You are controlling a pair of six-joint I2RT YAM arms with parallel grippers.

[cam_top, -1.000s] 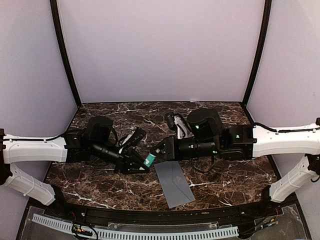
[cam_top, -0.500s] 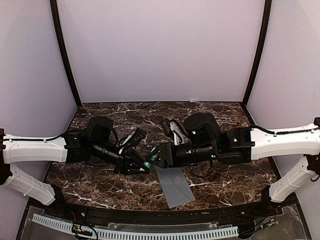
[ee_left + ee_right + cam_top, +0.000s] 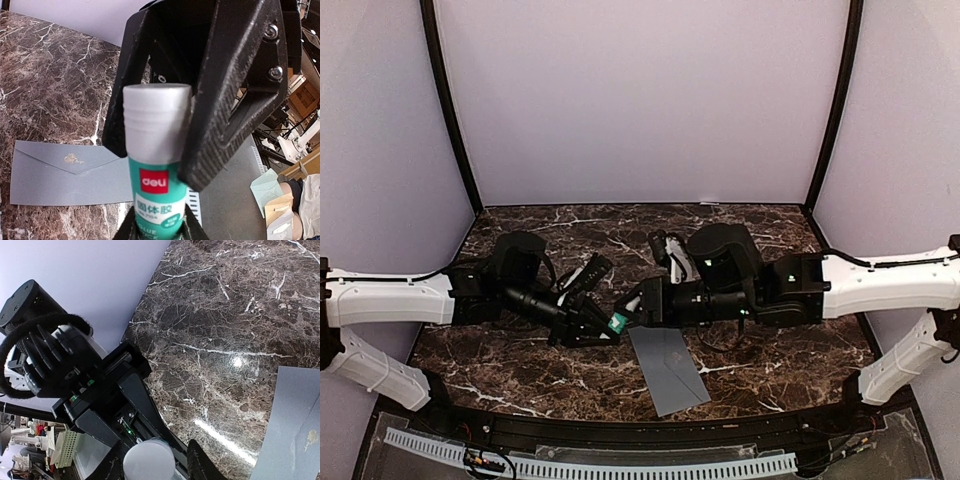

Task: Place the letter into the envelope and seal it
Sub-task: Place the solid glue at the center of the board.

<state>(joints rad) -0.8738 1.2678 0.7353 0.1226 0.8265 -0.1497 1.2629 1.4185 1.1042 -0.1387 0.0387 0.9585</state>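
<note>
**At mid-table, a glue stick [image 3: 156, 192] between the two arms**

Low in its own wrist view, the left gripper [image 3: 158, 231] is clamped on the stick's teal body, with the white cap [image 3: 157, 117] pointing toward the right arm. The right gripper [image 3: 152, 466] straddles that cap with its jaws apart, and its wrist view shows a gap on one side. Just beside them, toward the near edge, the slate-grey envelope [image 3: 668, 368] lies flat on the marble table [image 3: 510, 365], its pointed flap folded down.

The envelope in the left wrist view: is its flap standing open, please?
No, the envelope lies flat on the marble table with its pointed flap folded down.
</note>
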